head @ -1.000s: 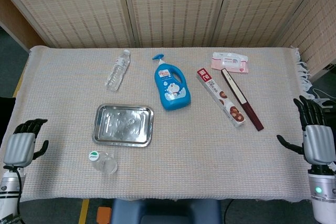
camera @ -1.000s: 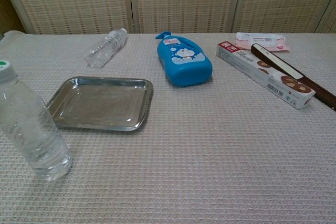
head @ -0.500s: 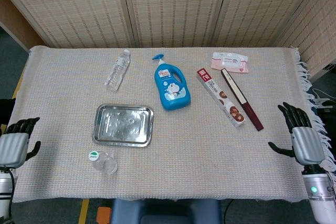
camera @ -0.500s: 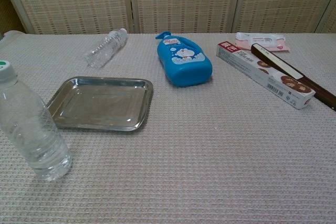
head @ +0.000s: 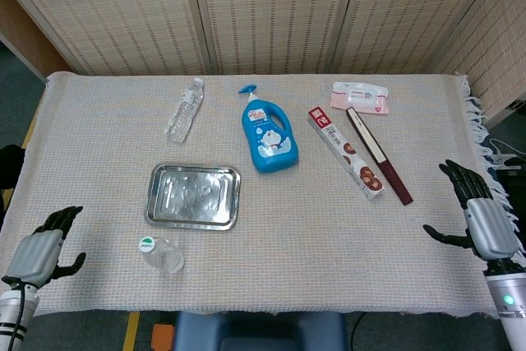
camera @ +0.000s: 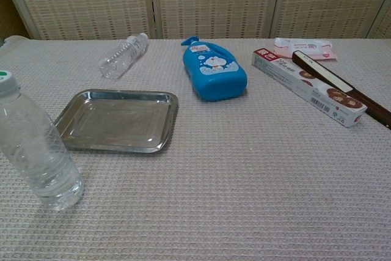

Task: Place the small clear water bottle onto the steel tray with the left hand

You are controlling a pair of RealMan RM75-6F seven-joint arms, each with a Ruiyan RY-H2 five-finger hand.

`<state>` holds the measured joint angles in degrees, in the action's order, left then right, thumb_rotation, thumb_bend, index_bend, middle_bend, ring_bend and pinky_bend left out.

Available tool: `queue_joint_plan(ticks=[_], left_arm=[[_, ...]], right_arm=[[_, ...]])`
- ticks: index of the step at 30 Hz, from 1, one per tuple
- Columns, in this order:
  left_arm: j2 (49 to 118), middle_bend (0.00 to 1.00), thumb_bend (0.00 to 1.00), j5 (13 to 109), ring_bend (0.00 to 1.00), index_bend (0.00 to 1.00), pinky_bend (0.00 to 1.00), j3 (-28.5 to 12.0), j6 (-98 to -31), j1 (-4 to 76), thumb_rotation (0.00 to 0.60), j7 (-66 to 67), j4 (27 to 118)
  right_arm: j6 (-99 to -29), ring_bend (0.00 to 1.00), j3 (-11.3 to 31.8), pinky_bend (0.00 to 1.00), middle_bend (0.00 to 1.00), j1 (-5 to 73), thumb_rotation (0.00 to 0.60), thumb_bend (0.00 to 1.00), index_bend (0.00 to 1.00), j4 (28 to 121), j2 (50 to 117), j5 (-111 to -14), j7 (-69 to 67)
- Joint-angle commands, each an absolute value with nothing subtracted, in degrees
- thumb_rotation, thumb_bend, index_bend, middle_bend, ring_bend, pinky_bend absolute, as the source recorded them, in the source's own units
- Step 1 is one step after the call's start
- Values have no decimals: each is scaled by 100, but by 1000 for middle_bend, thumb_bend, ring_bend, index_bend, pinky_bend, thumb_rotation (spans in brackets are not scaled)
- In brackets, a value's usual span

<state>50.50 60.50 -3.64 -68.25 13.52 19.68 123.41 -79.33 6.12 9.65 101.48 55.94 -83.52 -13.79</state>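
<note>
Since the earlier frames the left hand (head: pixel 37 254) has dropped lower in the head view, toward the bottom left corner, and now sits at the near table edge; the right hand (head: pixel 486 221) has barely shifted after pulling in toward the lower left. Nothing on the table has moved.

Two clear bottles are in view. The small clear water bottle (head: pixel 184 109) lies on its side in the upper left of the head view, cap pointing toward the top of the frame, its long axis running nearly straight up-frame with a slight tilt to the right. It is well apart from the steel tray (head: pixel 156 210), which lies below it in the frame. A second bottle with a green cap (head: pixel 161 254) stands upright just below the tray — which of the two the task means is a judgement; the lying one looks smaller.

The left hand holds nothing, its fingers loosely curled and apart. The right hand is also empty, fingers spread.

The lying bottle sits up-frame and to the right of the left hand, with the tray and upright bottle off to the right of the path between them — the left hand is far nearer than the right.
</note>
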Motion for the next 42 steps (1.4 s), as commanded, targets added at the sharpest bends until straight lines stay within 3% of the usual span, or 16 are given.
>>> queue_joint_plan(ticks=[1, 12, 26, 42], left_arm=[[5277, 0, 391, 5878, 0, 0, 191, -344, -6868, 1361, 600, 1878, 12561], [6451, 0, 390, 6275, 0, 0, 179, -283, -7072, 1416, 600, 1663, 12647], [6520, 0, 391, 6078, 0, 0, 173, -163, -6653, 1748, 600, 1683, 12990], [7565, 0, 390, 5902, 0, 0, 170, -378, -6752, 1983, 600, 1358, 12369]], right_arm=[[-8013, 0, 642, 49, 0, 929, 600, 69, 74, 10127, 5553, -8377, -1479], [-8145, 0, 656, 49, 0, 859, 600, 69, 74, 10126, 5446, -8484, -1857], [-8116, 0, 664, 49, 0, 851, 600, 69, 75, 10142, 5374, -8463, -1994], [-7948, 0, 658, 49, 0, 920, 600, 69, 74, 10138, 5369, -8413, -1988]])
